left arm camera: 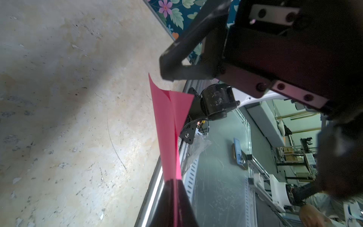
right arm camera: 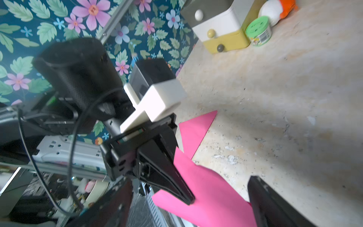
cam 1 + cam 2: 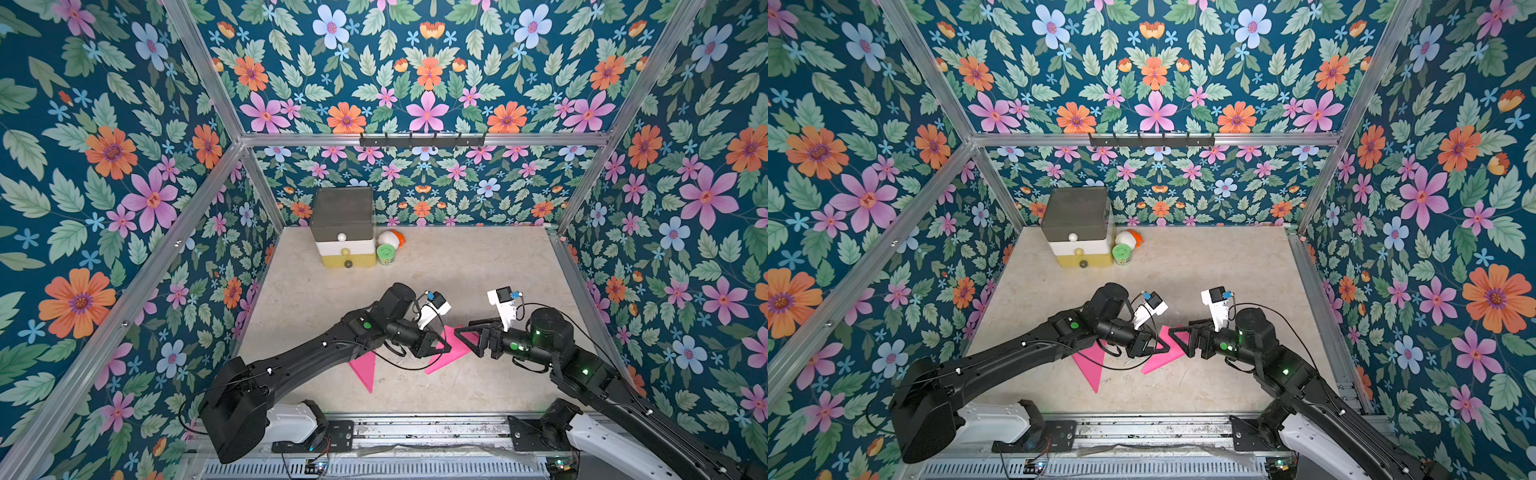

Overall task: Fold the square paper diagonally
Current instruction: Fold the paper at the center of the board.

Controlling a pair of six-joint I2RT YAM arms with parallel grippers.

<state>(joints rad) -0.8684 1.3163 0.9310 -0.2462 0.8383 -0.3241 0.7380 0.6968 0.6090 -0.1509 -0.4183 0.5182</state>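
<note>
The pink square paper [image 3: 361, 370] [image 3: 1090, 365] lies near the table's front, partly doubled over, with one part raised off the surface. My left gripper [image 3: 445, 347] [image 3: 1165, 350] is shut on the raised part; in the left wrist view the paper [image 1: 169, 125] stands edge-on out of the left gripper [image 1: 173, 179]. My right gripper [image 3: 463, 327] [image 3: 1180, 328] faces it from the right, open. In the right wrist view the right gripper [image 2: 191, 182] straddles the raised paper [image 2: 212, 188] without touching it, and one of its fingers [image 2: 261, 194] is beside the sheet.
A small drawer box [image 3: 343, 226] stands at the back left of the table, with a green-lidded can [image 3: 385, 253] and a white-and-orange object [image 3: 391, 238] beside it. A metal rail [image 3: 415, 428] runs along the front edge. Floral walls close in three sides.
</note>
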